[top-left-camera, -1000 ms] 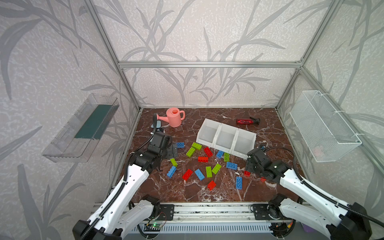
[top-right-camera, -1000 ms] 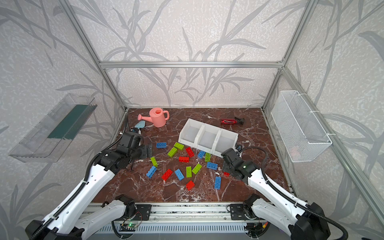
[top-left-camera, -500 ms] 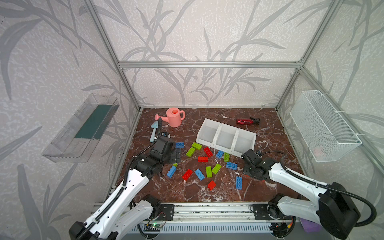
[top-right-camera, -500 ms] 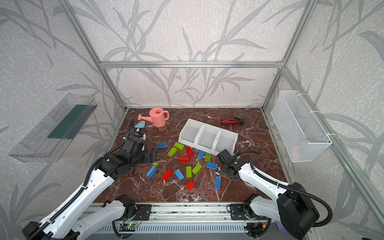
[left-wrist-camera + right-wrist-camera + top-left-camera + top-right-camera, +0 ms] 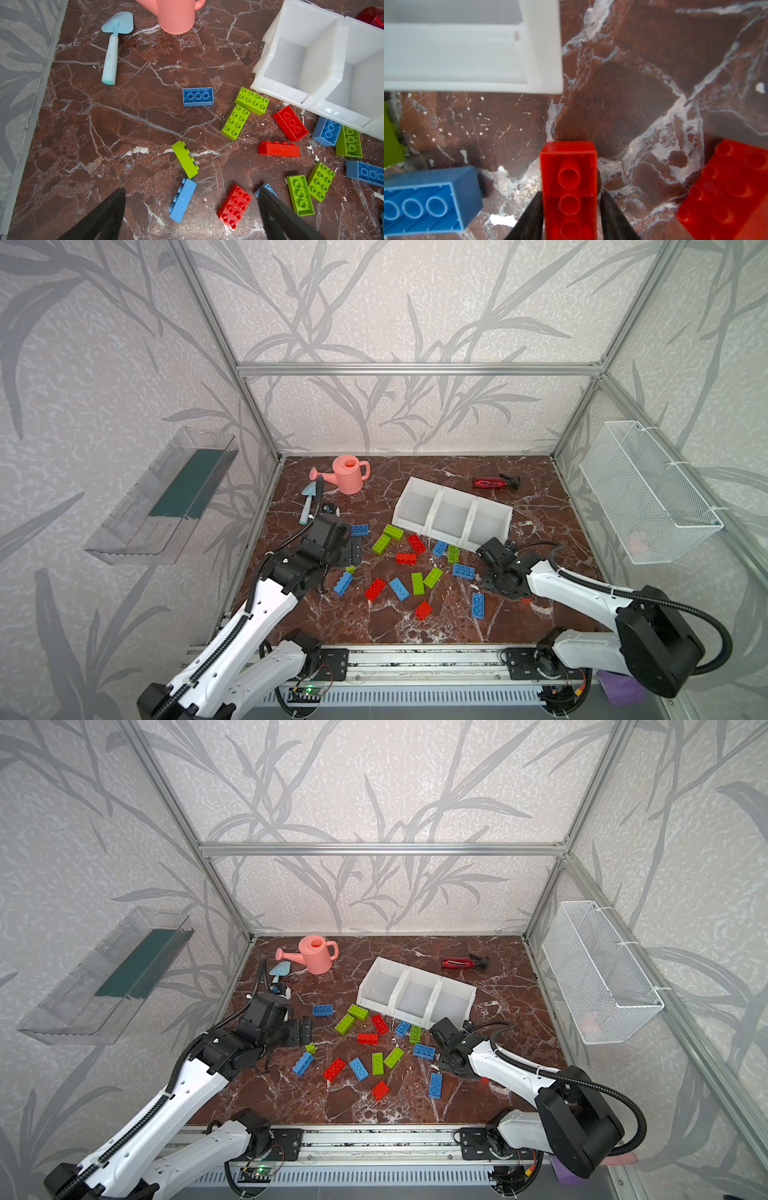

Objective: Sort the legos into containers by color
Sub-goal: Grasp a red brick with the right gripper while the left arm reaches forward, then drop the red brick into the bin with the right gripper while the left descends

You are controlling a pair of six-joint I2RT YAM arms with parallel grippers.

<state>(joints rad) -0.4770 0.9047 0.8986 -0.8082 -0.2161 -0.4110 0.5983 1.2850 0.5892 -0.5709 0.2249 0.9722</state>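
Several red, blue and lime green legos lie scattered on the marble floor in front of the three joined white containers (image 5: pixel 442 497), whose compartments look empty. My right gripper (image 5: pixel 571 192) is low by the right container's corner (image 5: pixel 539 41). It is closing on a red lego (image 5: pixel 569 166) lying studs down, one finger by each long side. Its wrist (image 5: pixel 505 578) hides the fingers in both top views. My left gripper (image 5: pixel 192 189) hangs open over a blue lego on its side (image 5: pixel 182 199), with a red lego (image 5: pixel 234 205) between its fingers and nothing held.
A pink watering can (image 5: pixel 349 474) and a light blue trowel (image 5: pixel 309 506) are at the back left. The dark red spray bottle (image 5: pixel 494 482) lies behind the containers. A wire basket (image 5: pixel 648 497) hangs on the right wall and a clear tray (image 5: pixel 166 497) on the left wall.
My right gripper has swung left and down toward the containers' corner, and its jaws are closing on the red lego. The left gripper has shifted a little toward the legos, still open.
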